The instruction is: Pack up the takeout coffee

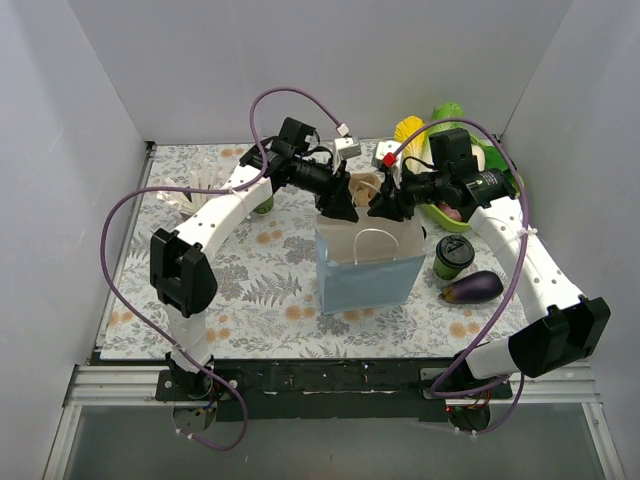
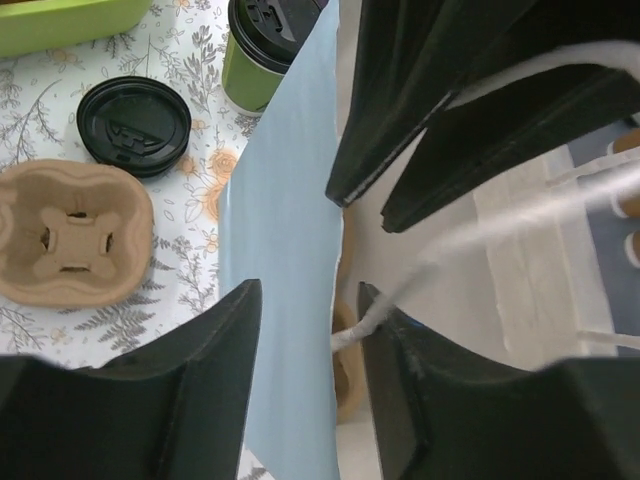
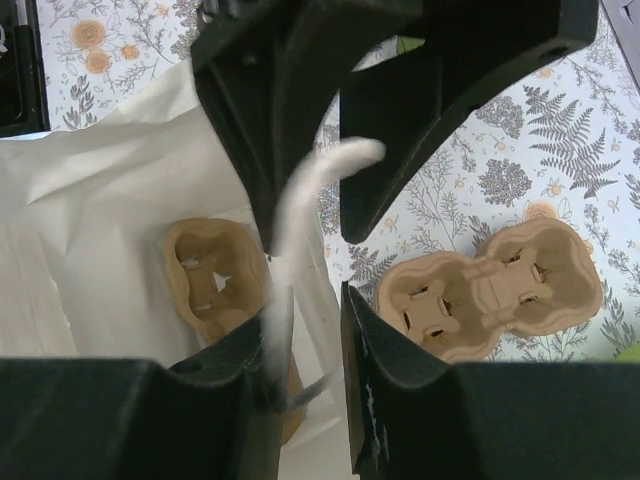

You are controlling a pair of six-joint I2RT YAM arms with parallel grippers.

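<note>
Top external first: I see the light-blue paper bag (image 1: 365,275) standing open on the fern-printed tablecloth (image 1: 250,280), its looped white cord handle (image 1: 372,245) lying against the near wall. The left gripper (image 1: 340,205) and right gripper (image 1: 383,208) meet nose to nose over the bag's far rim. The takeout coffee (image 1: 453,255) stands upright on the cloth just right of the bag and outside it, with its round black lid on. A glossy purple eggplant (image 1: 472,288) lies just beside it. Behind the bag sits a tan moulded-pulp carrier (image 1: 365,185).

Left wrist: my matte black fingers straddle the bag's smooth blue wall, one outside and one inside near the twisted cord. I can't tell whether they have pinched the paper or only bracket it. Beyond the wall I see the coffee's green lower band and ribbed lid. Near it a loose black lid (image 2: 134,125) lies flat on the cloth.

Right wrist: these fingers stand close together with the bag's white inner edge and the fuzzy cord running between them. Whether they actually clamp, I can't tell. Down inside the bag, on creased white paper, rests a second pulp carrier (image 3: 215,275) with star-cut cup holes.
</note>
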